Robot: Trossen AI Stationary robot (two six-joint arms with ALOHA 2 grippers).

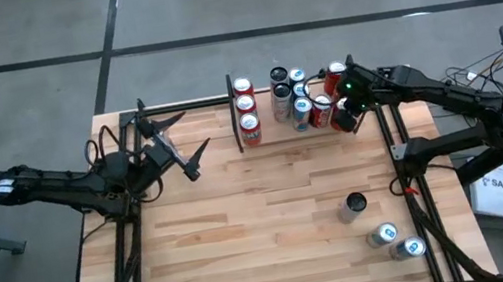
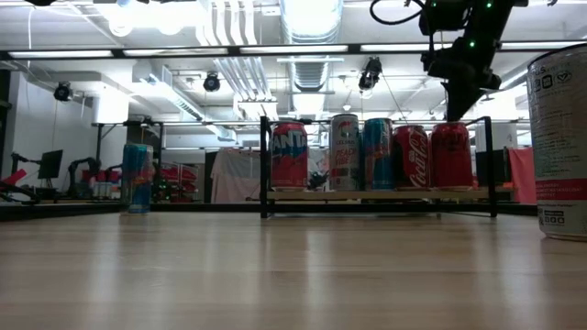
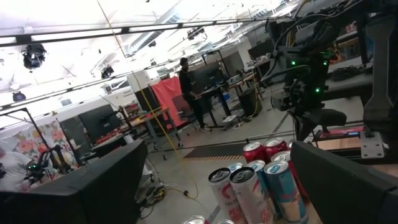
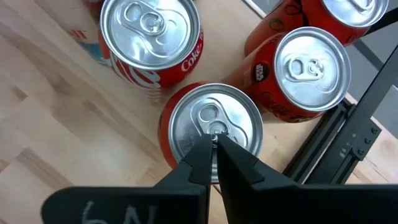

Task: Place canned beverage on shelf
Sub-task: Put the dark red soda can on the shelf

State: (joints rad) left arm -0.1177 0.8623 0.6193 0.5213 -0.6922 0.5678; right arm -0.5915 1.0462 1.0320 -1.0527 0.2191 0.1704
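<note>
Cans crowd the shelf (image 1: 272, 141) from above; your right gripper (image 1: 345, 112) hangs over its right end, the left gripper (image 1: 196, 159) waits spread wide beside it. At table height, the red can (image 2: 451, 156) stands upright. Right wrist: closed fingers (image 4: 200, 163) pinch nothing above that can's lid (image 4: 214, 127). It looks rigid, slick, probably weighty; grip the sidewall.

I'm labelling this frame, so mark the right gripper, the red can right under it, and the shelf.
right gripper (image 4: 214, 146), right wrist view, on the closed fingertips.
red can (image 4: 233, 115), right wrist view, on its silver lid.
shelf (image 2: 367, 194), low view, on the board's front edge.
</note>
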